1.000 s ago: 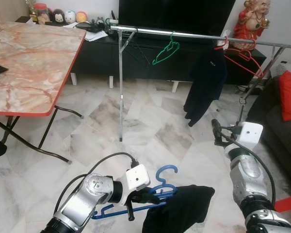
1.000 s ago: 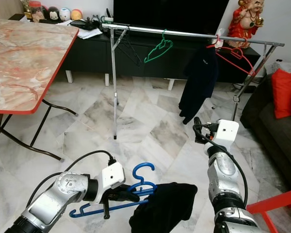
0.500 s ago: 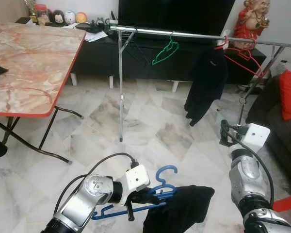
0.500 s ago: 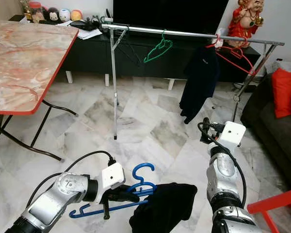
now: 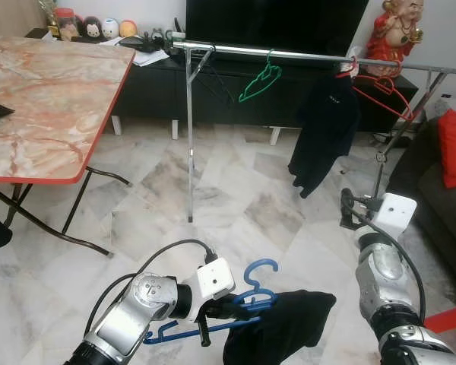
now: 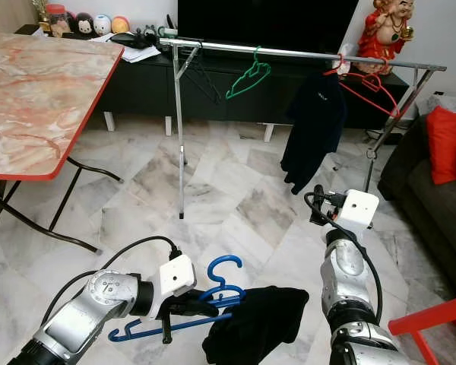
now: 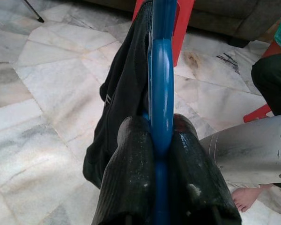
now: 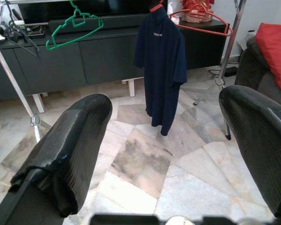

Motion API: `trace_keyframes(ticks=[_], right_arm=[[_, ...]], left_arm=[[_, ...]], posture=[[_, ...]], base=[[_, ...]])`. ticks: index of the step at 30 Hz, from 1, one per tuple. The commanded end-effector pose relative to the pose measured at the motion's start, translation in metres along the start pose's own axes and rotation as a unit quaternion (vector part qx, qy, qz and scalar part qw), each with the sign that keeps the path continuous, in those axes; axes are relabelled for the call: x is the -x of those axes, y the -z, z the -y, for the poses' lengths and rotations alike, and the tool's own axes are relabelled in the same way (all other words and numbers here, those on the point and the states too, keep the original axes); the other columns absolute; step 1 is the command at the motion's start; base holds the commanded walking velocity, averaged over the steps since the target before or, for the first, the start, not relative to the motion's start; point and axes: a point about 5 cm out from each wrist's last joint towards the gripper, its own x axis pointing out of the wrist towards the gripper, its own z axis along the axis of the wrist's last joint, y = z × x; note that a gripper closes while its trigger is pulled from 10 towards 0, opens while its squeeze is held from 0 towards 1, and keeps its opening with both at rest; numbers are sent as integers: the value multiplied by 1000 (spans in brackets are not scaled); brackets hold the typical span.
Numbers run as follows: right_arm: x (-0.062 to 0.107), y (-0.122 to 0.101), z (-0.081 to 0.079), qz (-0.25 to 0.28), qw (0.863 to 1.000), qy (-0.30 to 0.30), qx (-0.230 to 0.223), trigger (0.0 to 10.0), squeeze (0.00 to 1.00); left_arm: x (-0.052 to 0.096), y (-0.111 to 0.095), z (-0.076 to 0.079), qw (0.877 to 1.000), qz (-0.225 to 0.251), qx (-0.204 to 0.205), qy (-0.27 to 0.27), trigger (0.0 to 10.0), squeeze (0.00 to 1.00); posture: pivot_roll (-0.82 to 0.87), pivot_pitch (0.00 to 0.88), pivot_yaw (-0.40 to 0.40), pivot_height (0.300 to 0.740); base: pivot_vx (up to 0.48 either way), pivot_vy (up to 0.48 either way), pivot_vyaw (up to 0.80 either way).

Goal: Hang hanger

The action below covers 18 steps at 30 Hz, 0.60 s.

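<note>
The left gripper [image 7: 161, 150] is clamped on a blue plastic hanger [image 5: 247, 293] low in the centre of the left eye view, a black garment [image 5: 281, 327] draped over it just above the marble-tiled floor [image 5: 213, 198]. The right gripper [image 8: 168, 140], fingers spread wide and holding nothing, is raised at lower right. Across the top runs a silver metal clothes rail [image 5: 304, 55] carrying a green hanger [image 5: 260, 80], a dark navy shirt [image 5: 324, 125] and a red hanger [image 5: 380, 90]. A marble-topped folding table [image 5: 45, 99] stands upper left.

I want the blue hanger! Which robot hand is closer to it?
Left. The left gripper is clamped on the blue hanger; the right gripper is raised, open, off to its right.
</note>
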Motion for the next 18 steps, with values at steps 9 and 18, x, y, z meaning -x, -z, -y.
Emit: trace_keyframes(ticks=[9,18], right_arm=[[-3,-6,-6,14,1000,-14,-2,0,0],[-3,-7,-7,18,1000,-20,7,0,0]], left_arm=[[-3,-8,0,1000,15,-14,4,10000,0],[-3,-8,0,1000,16,-15,5,10000,0]], posture=[[1,0,-141,740],[-1,0,-141,740]], base=[[0,0,0],[0,0,0]])
